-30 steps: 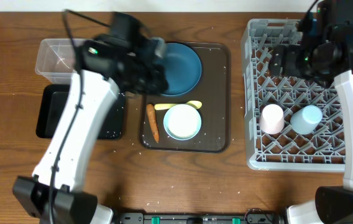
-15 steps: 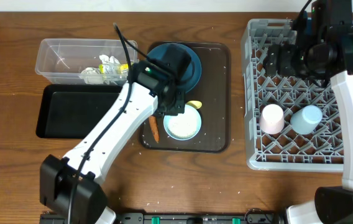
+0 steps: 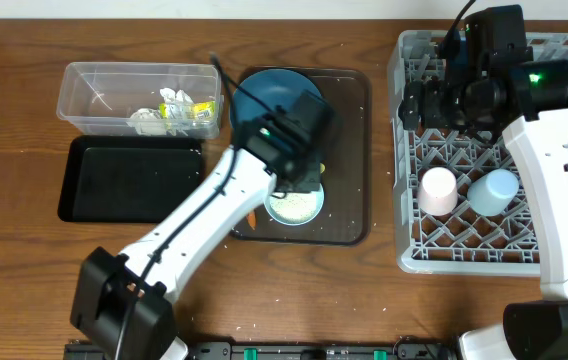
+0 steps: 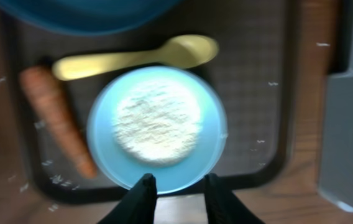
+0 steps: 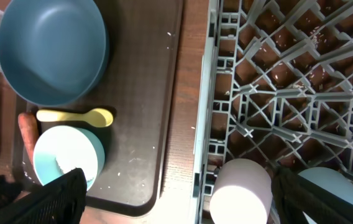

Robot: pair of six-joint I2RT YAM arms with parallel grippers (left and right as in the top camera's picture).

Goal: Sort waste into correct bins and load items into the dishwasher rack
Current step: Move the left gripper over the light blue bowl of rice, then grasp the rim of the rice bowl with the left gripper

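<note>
Blue bowl (image 4: 204, 155) targeting: hovering left gripper (image 4: 178, 198) over near rim, fingers slightly apart, empty; needing wider spread, straddling rim, carrying rice (image 4: 156, 121) level. Holding right gripper (image 5: 179, 202) wide apart, empty, beside rack (image 5: 276, 74).

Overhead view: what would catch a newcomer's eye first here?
The left gripper hangs open over the light blue bowl of white rice on the dark brown tray. At right, the big grey dishwasher rack holds a pale pink cup and a light blue cup.

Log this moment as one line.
left hand: open, empty, over bowl | right hand: open, empty, above rack edge | racked: pink cup, blue cup | on tray: plate, spoon, carrot
</note>
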